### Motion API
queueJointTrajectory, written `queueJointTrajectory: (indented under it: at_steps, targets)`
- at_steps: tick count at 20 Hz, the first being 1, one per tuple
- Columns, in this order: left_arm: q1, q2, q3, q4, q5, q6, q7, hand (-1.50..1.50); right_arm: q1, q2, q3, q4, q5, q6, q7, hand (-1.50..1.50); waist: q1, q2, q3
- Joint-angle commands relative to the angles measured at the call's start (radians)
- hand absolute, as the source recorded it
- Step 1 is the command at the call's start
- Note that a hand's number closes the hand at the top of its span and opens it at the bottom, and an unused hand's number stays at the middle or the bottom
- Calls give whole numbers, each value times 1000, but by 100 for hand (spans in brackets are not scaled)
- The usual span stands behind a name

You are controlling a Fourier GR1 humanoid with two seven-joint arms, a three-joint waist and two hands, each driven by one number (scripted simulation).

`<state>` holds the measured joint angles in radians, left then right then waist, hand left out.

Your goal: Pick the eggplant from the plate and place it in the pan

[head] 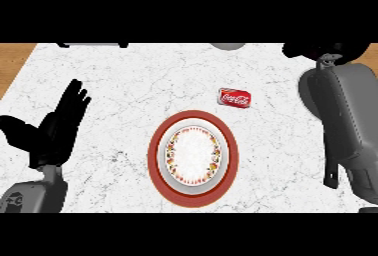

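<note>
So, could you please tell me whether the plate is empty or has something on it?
Empty: the plate shows only its white centre and patterned ring, with nothing lying on it. No eggplant is in view.

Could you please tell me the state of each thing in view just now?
Red-rimmed round plate: flat on the counter, nothing on it.
Red soda can: lying on its side.
Left black robot hand: open, fingers up.
Right robot hand: at the far edge, fingers unclear.
</note>
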<state>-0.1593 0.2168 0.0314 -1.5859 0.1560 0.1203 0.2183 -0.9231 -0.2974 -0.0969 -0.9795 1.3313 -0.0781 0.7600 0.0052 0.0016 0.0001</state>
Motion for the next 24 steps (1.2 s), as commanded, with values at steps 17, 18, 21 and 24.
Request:
queueJointTrajectory:
  at_steps: [17, 18, 21, 24]
  targets:
    - [-9, -10, 15, -35, -10, -15, 28, 0, 125, -246, -299, 530, -284, -431, -651, 150, 31, 14, 3]
    - [-32, -40, 10, 33, -19, -12, -28, 0, 106, -267, -310, 544, -304, -410, -676, 150, 19, 11, 2]
    - [-33, -56, -35, -35, -38, 8, 40, 0, 109, -252, -322, 654, -280, -510, -690, 150, 44, 20, 4]
    - [-59, -25, 11, 29, 1, -43, -2, 0, 92, -265, -347, 721, -291, -464, -628, 150, 43, 24, 4]
